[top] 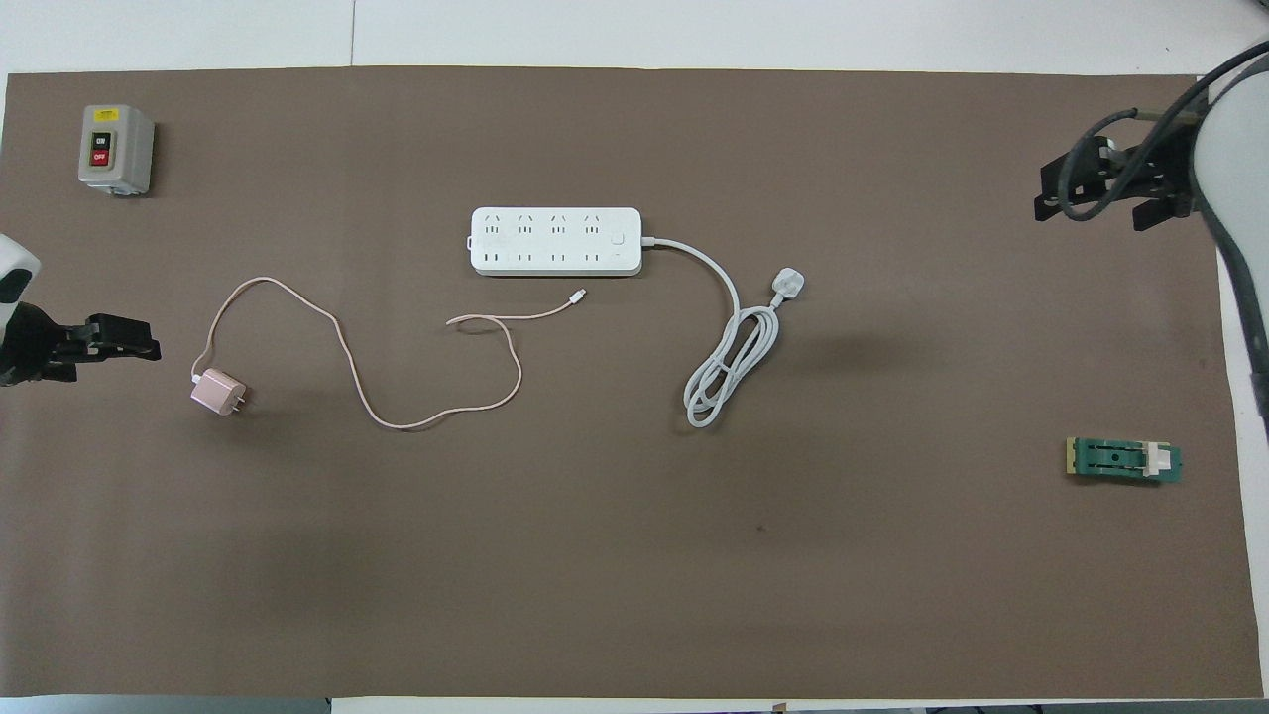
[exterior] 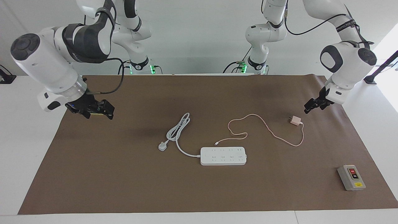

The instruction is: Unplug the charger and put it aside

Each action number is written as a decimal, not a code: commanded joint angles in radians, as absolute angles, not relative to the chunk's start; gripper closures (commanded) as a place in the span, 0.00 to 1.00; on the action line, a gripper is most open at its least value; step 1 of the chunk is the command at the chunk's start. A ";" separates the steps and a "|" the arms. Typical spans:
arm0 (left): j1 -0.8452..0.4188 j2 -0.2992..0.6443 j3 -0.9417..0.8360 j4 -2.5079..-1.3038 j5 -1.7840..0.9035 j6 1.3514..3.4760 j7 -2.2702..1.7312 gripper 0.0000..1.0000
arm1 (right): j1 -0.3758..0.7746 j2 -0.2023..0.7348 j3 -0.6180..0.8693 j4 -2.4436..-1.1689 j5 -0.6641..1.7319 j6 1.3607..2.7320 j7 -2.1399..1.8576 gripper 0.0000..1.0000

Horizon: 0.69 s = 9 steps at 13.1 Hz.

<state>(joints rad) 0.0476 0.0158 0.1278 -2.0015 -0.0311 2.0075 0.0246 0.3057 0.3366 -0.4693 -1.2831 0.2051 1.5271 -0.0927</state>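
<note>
1. You see the charger point(exterior: 295, 120) lying unplugged on the brown mat point(exterior: 124, 174), at about two o'clock from the power strip point(exterior: 223, 156) in the facing view, its cable point(exterior: 267, 127) looping between them.
2. Your left gripper point(exterior: 314, 104) hovers just beside the charger, released and holding nothing.
3. Your right gripper point(exterior: 93, 109) waits over the mat's other end; its fingers are open.

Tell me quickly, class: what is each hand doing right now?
Left hand: holds nothing, up beside the charger, which lies unplugged on the mat.
Right hand: holds nothing, over the mat at its own end.
</note>
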 commanded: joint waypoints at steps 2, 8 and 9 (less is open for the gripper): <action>0.043 0.003 0.126 -1.823 -0.020 1.797 0.023 0.00 | 0.200 0.194 -0.384 -1.325 0.118 1.474 -0.264 0.00; 0.026 -0.066 0.061 -1.689 -0.021 1.640 0.023 0.00 | -0.083 -0.040 -0.048 -1.541 -0.006 1.440 -0.256 0.00; 0.011 -0.080 0.054 -1.690 -0.021 1.617 0.021 0.00 | -0.084 -0.049 -0.048 -1.560 -0.005 1.451 -0.246 0.00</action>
